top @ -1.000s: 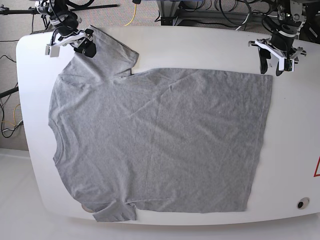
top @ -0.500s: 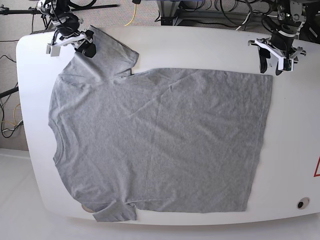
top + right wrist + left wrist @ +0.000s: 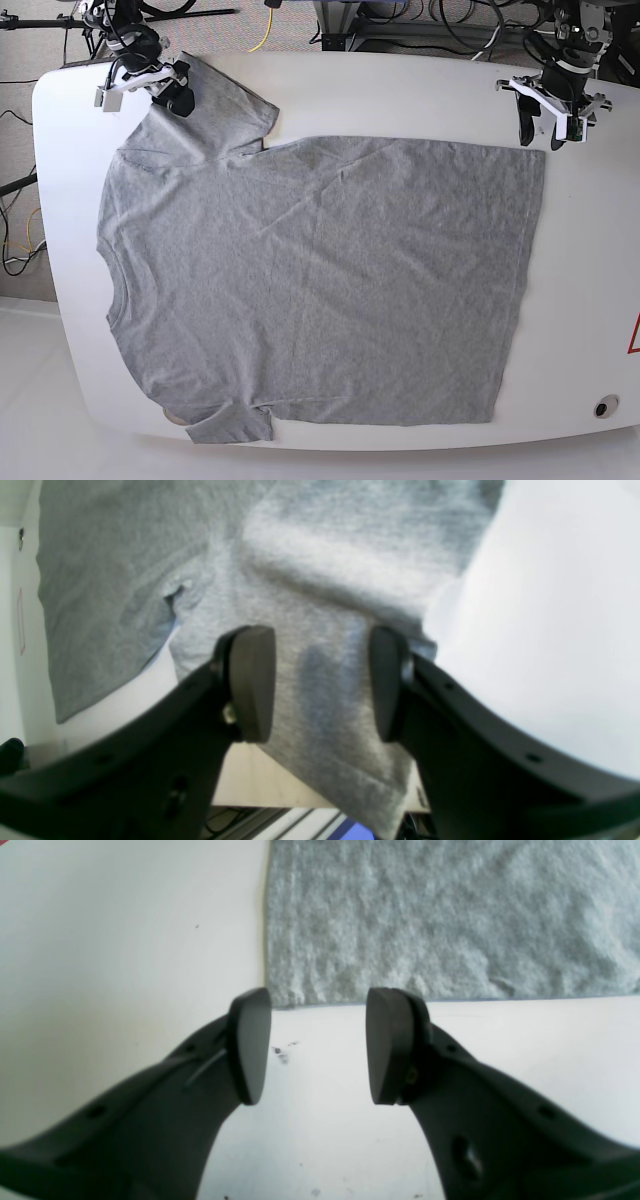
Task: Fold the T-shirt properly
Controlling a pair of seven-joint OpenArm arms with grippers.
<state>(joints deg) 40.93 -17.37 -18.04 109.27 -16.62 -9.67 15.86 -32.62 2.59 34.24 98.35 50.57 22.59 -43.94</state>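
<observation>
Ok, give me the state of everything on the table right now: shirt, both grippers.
T-shirt: spread flat on the table, unfolded, far sleeve under the right gripper, near sleeve at the front edge.
Left gripper: open, empty, just off the shirt's hem corner.
Right gripper: open, over the sleeve, fabric between the fingers but not pinched.

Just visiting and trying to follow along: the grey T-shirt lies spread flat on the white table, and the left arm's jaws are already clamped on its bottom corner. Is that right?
Not quite. The T-shirt does lie spread on the white table, but the left gripper has its jaws open with only bare table between them, just short of the shirt's corner. The left wrist view shows the gap clearly.
</observation>
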